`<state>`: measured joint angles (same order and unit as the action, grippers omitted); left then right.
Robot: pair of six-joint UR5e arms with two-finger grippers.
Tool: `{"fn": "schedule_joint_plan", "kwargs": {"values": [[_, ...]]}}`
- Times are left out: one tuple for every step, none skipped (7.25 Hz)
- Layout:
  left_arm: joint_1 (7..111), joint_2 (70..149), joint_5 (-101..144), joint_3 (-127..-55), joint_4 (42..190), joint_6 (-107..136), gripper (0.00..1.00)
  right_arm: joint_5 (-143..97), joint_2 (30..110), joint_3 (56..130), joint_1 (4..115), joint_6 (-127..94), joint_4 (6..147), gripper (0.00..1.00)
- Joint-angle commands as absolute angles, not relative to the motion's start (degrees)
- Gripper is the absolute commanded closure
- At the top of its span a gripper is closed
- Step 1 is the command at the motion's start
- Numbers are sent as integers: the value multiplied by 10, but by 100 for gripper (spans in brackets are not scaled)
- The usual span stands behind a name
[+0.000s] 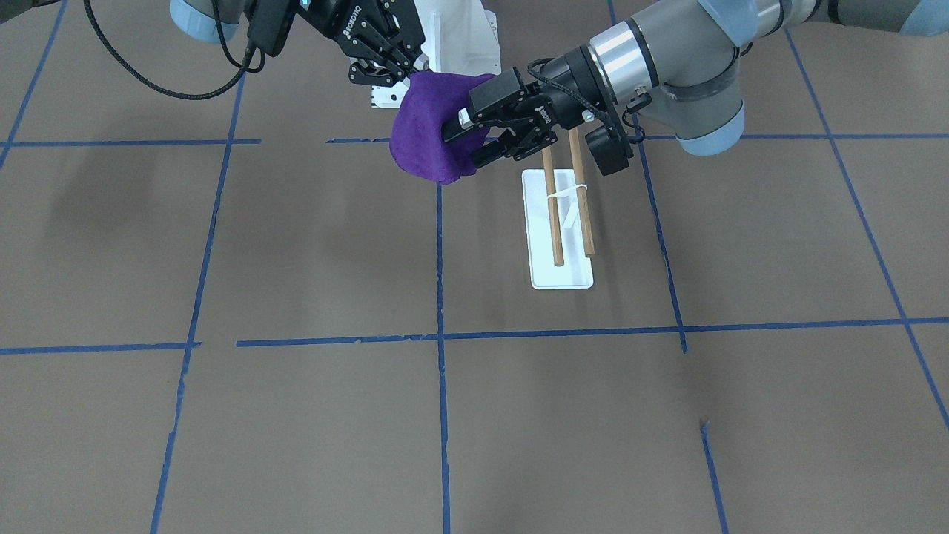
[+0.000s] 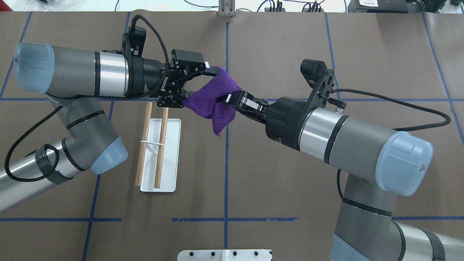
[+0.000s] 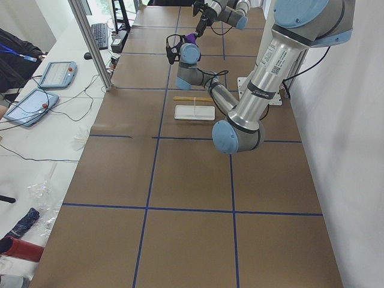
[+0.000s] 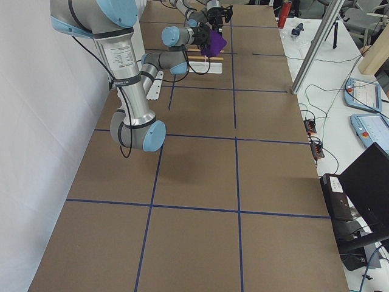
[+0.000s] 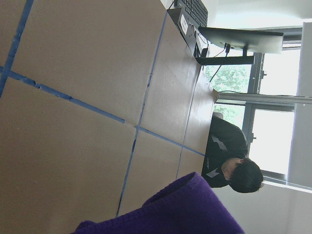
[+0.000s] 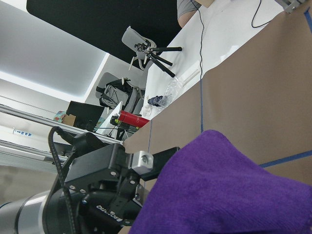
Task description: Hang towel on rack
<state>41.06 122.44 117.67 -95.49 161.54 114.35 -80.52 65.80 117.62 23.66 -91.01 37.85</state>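
Above the desk (image 2: 282, 195), near the rack (image 2: 172, 145): right gripper (image 2: 233, 99), jaws clamped on the towel (image 2: 214, 107); left gripper (image 2: 197, 83), jaws astride its other end, still open. Towel aloft, off the rack. Step, likely: handover from right to left. Next: close the left jaws, then open the right. Containers: none seen.
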Motion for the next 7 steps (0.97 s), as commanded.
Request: {"fn": "schedule_joint_plan", "kwargs": {"values": [[410, 1237, 1176, -952, 1602, 1143, 12, -805, 659, 1178, 236, -882, 380, 100], [410, 1244, 1176, -951, 1592, 1143, 12, -805, 658, 1177, 231, -874, 381, 100], [410, 1244, 1176, -951, 1592, 1143, 12, -805, 658, 1178, 228, -873, 381, 100], [410, 1245, 1175, -950, 1592, 1143, 12, -805, 657, 1179, 227, -873, 381, 100], [410, 1245, 1175, -950, 1591, 1143, 12, -805, 657, 1179, 223, -873, 381, 100], [410, 1245, 1175, -948, 1591, 1143, 12, -805, 657, 1179, 223, -873, 381, 100], [410, 1247, 1176, -946, 1589, 1143, 12, -805, 657, 1179, 223, -872, 381, 100]]}}
